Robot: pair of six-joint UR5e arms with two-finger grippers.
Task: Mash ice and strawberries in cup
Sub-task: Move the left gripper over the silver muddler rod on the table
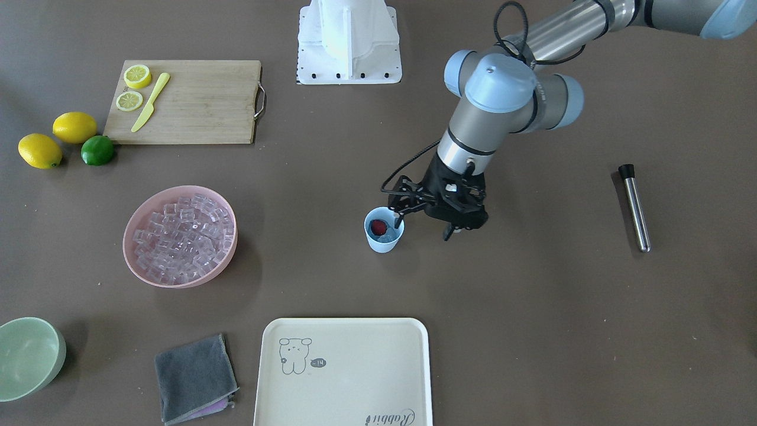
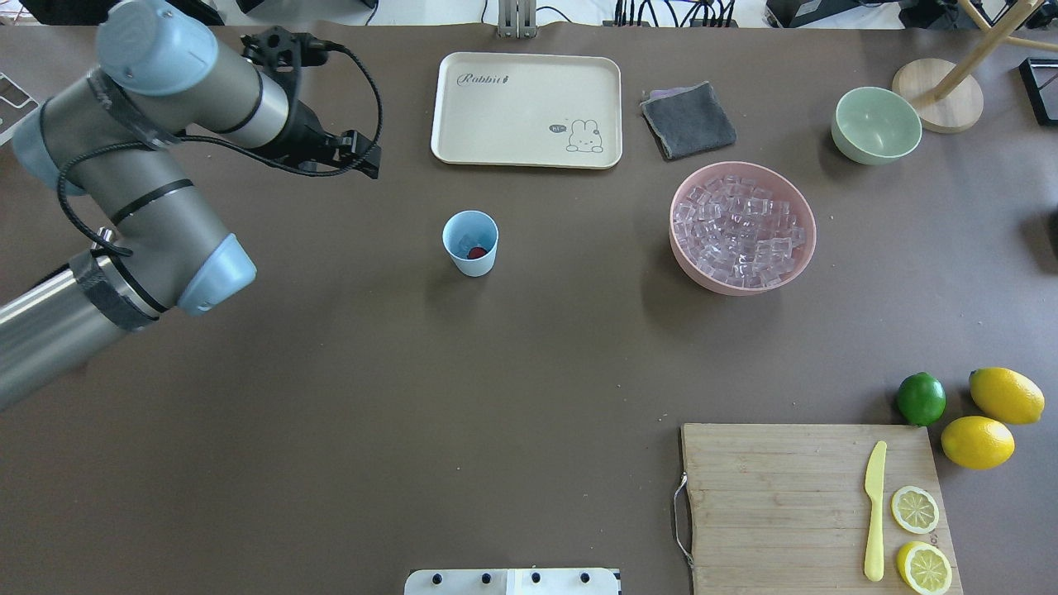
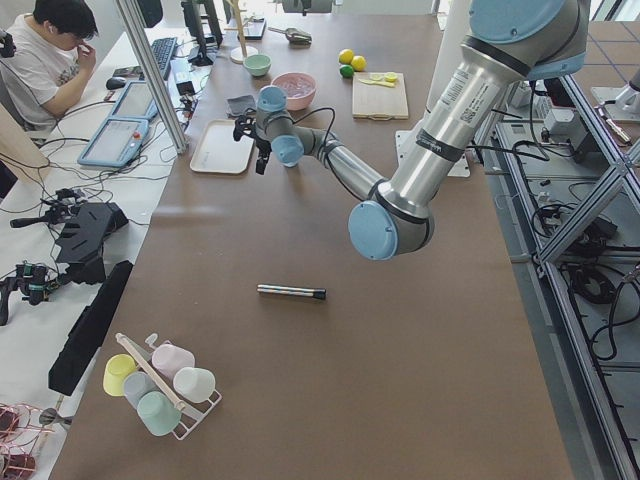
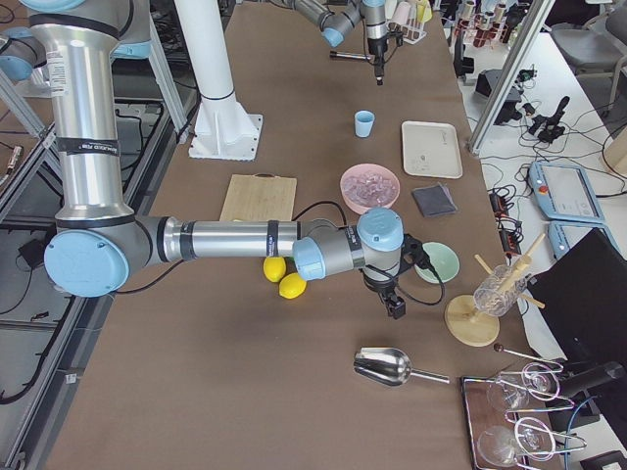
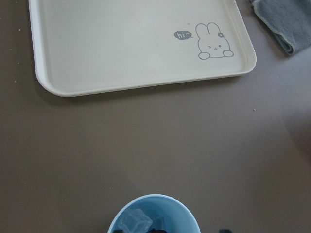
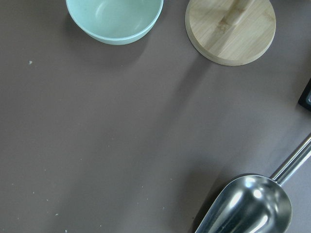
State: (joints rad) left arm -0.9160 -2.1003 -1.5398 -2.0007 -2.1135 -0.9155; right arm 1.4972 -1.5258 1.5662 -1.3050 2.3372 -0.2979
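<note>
Black and angular, the left gripper (image 1: pixel 450 232) hangs above the desk (image 1: pixel 532 307) close to the cup (image 1: pixel 384 232), on the cup's left. Its jaws stand wide open, and nothing shows between them. The cup is smooth light-blue plastic with a round rim and tapered sides. It stands upright near the middle of the matte brown desk. Inside it lie the red strawberry (image 1: pixel 378 226) and a glossy clear cube of ice (image 5: pixel 134 221).

Bare desk surrounds the cup on every side. Beyond it lies a cream tray (image 5: pixel 121 43) with rounded corners and a printed rabbit, and a folded grey cloth (image 1: pixel 195 376) lies beside the tray. To the robot's right, well apart from the cup, a round pink bowl (image 1: pixel 126 239) is heaped with more clear cubes. A slim steel rod (image 1: pixel 636 207) with a black cap lies flat on open desk far to the left.

The right gripper (image 4: pixel 395 305) hangs near the desk's right end, and its jaws stand wide open. Under it are a pale green bowl (image 6: pixel 114 19), a round wooden base (image 6: pixel 231 29) and a shiny metal scoop (image 6: pixel 248 204).
</note>
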